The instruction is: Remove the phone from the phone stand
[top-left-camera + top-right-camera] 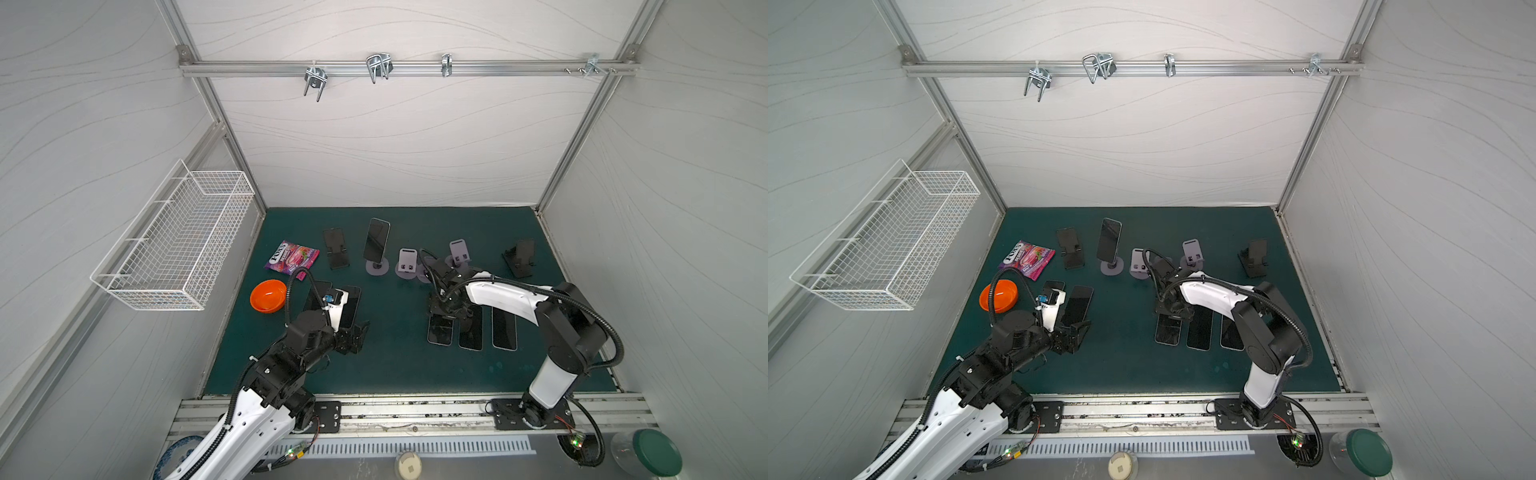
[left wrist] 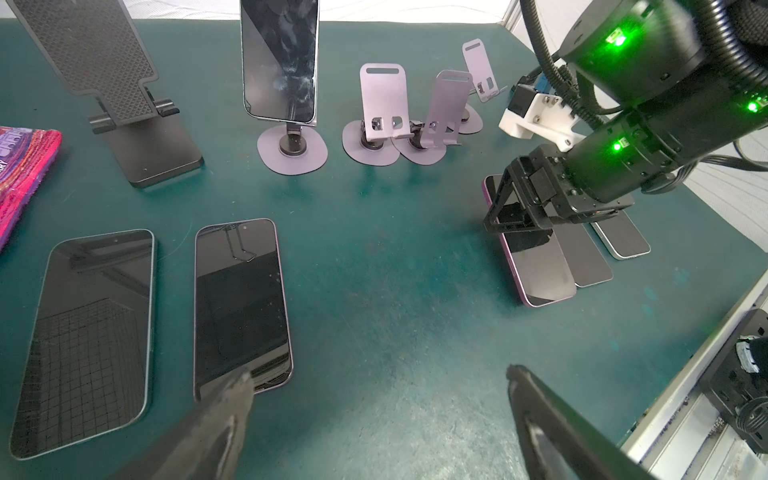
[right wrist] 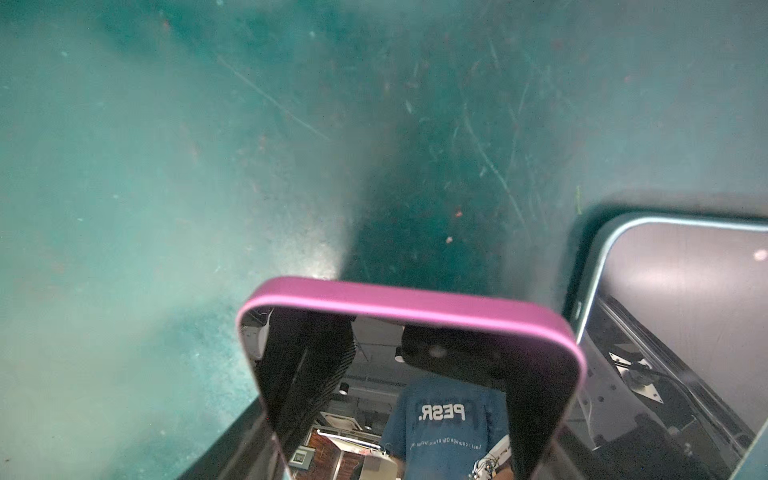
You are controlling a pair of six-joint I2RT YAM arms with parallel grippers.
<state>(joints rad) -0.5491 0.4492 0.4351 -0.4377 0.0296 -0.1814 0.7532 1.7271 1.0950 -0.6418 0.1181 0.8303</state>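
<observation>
Right fingers point(image 2: 534, 189) clasp the purple phone point(image 2: 536, 266), seemingly flat on the worktop point(image 2: 374, 270). To finish well: let go squarely, rise straight, don't drag it. Left fingers point(image 2: 232, 399) spread wide, empty. One phone point(image 1: 376, 241) stands in its round-based stand point(image 1: 377, 268), back row. Sweet packet point(image 1: 291, 257) reads "FOX'S"; shirt mirrored in the purple phone's screen reads "PESR."

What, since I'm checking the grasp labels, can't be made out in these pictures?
- Right end effector contact with pink phone: in the left wrist view, its own body covers it; in both top views, the arm hides it.
- Standing phone: top cut off by the left wrist view's edge.
- Candy pack: mostly cut off at that view's edge.
</observation>
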